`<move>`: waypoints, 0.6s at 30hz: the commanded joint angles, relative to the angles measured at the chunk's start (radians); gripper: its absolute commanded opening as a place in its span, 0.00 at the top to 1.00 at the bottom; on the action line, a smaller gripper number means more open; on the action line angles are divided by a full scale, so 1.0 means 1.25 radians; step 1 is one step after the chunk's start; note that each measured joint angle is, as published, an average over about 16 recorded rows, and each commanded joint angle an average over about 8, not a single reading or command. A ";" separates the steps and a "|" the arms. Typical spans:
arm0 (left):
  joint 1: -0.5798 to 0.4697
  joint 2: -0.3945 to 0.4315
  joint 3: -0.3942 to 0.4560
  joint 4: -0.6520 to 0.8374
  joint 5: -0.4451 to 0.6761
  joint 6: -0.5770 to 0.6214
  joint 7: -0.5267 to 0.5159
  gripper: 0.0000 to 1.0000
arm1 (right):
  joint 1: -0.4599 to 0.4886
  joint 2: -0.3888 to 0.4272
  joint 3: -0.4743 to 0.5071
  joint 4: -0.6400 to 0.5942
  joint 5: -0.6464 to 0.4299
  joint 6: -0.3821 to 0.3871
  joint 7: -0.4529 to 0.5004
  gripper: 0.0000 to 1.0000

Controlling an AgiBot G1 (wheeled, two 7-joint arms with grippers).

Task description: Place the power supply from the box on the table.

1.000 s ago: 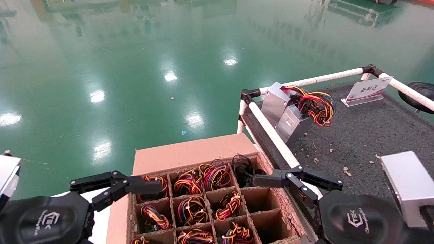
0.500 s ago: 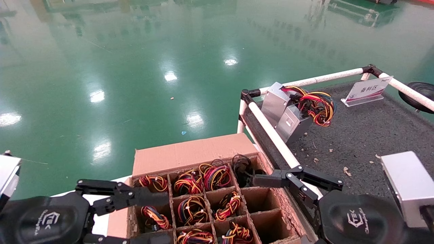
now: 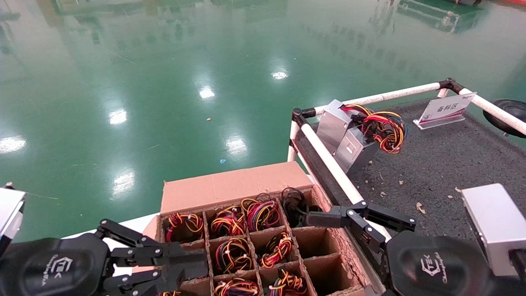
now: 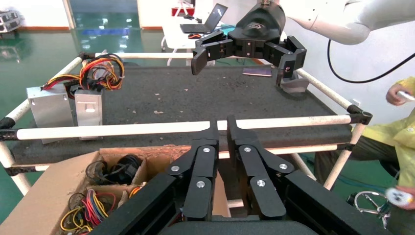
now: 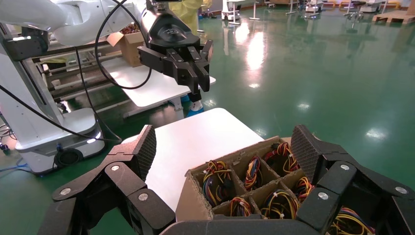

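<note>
The box (image 3: 230, 185) is a brown carton whose grid cells hold bundles of red, orange and yellow wires (image 3: 232, 253); the bodies of the power supplies in them are hidden. My left gripper (image 3: 193, 263) is shut and holds nothing, over the box's near left cells; in the left wrist view its fingers (image 4: 221, 122) point at the table's rail (image 4: 147, 129). My right gripper (image 3: 359, 220) hangs open over the box's right edge, and in the right wrist view its jaws (image 5: 226, 147) frame the cells (image 5: 244, 181). Two silver units (image 3: 347, 135) lie on the table (image 3: 431, 164).
Another silver box (image 3: 489, 222) sits at the table's near right, and a sign card (image 3: 446, 109) stands at the back. A white low table (image 5: 195, 142) lies left of the carton. Green floor lies all round, and a person (image 4: 399, 122) sits beside the table.
My left gripper has gone from open to shut, and it has stayed in place. The right arm has not moved.
</note>
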 commanded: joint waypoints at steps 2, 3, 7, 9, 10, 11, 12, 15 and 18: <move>0.000 0.000 0.000 0.000 0.000 0.000 0.000 1.00 | 0.000 0.000 0.000 0.000 0.000 0.000 0.000 0.00; 0.000 0.000 0.000 0.000 0.000 0.000 0.000 0.99 | 0.000 0.000 0.000 0.000 0.000 0.000 0.000 0.00; 0.000 0.000 0.000 0.000 0.000 0.000 0.000 0.58 | 0.000 0.000 0.000 0.000 0.000 0.000 0.000 0.00; 0.000 0.000 0.000 0.000 0.000 0.000 0.000 0.33 | 0.000 0.000 0.000 0.000 0.000 0.000 0.000 0.00; 0.000 0.000 0.000 0.000 0.000 0.000 0.000 0.21 | 0.000 0.000 0.000 0.000 0.000 0.000 0.000 0.00; 0.000 0.000 0.000 0.000 0.000 0.000 0.000 0.09 | -0.001 0.000 -0.001 -0.001 -0.002 0.001 0.000 0.00; 0.000 0.000 0.000 0.000 0.000 0.000 0.000 0.01 | -0.002 0.001 -0.001 -0.002 -0.004 0.002 0.000 0.00; 0.000 0.000 0.000 0.000 0.000 0.000 0.000 0.00 | -0.005 -0.001 -0.008 -0.011 -0.019 0.012 0.002 0.00; 0.000 0.000 0.000 0.000 0.000 0.000 0.000 0.00 | -0.005 -0.008 -0.021 -0.028 -0.052 0.027 -0.001 0.00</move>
